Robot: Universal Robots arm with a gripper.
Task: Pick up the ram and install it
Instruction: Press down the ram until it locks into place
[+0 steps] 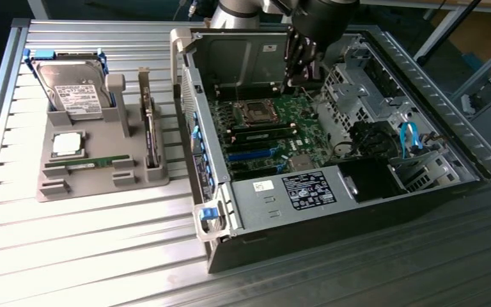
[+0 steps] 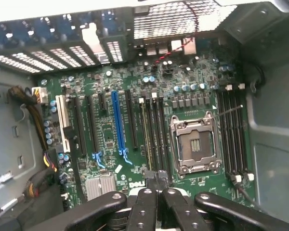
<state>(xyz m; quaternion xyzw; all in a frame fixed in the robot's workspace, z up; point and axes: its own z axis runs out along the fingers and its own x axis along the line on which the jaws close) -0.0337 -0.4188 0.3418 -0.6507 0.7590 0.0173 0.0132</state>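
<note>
Grey plastic holder (image 1: 100, 167) on the table (image 1: 75, 256), at the exterior view's left, carries a hard drive (image 1: 73, 89), a silver chip (image 1: 67, 143) and the ram (image 1: 87, 162), a thin green stick lying flat along its front edge. Right of it stands the open computer case (image 1: 331, 141). Over its board (image 2: 149, 125) hangs the gripper (image 2: 154, 192), fingers closed together and empty. Judging by this, the pick-up is not yet done; reaching the ram calls for opened fingers lined along the stick.
</note>
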